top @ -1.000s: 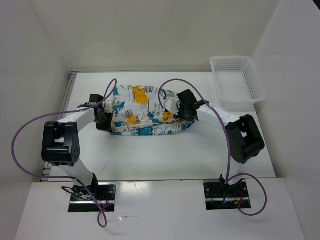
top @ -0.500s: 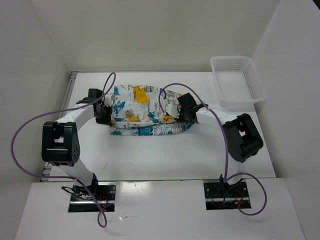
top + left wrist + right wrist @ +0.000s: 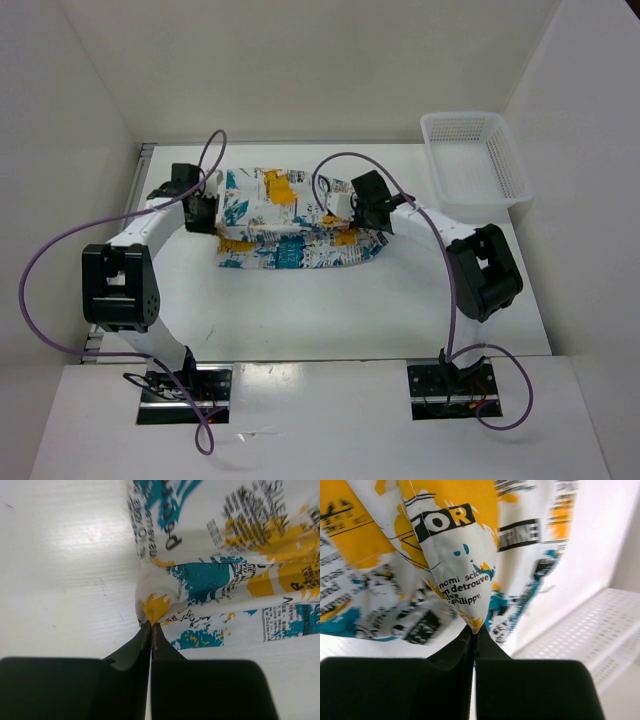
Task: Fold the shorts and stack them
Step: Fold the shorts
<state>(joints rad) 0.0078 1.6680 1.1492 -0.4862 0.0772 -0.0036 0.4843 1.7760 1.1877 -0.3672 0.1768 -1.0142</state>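
Observation:
The shorts (image 3: 285,222), white with teal, orange-yellow and black print, lie part folded across the far middle of the table. My left gripper (image 3: 207,212) is shut on their left edge, and the left wrist view shows the pinched yellow corner of the shorts (image 3: 210,575) at my left gripper (image 3: 151,625). My right gripper (image 3: 345,211) is shut on their right edge. In the right wrist view a fold of the shorts (image 3: 460,555) hangs from my right gripper (image 3: 474,629), lifted off the table.
A white plastic mesh basket (image 3: 474,160) stands at the far right corner and also shows in the right wrist view (image 3: 590,630). White walls close the table on the left, back and right. Purple cables loop over both arms.
Both grippers have moved away from me toward the back of the table, lifting the upper layer of the shorts a little. The shorts still look about as wide and deep as before.

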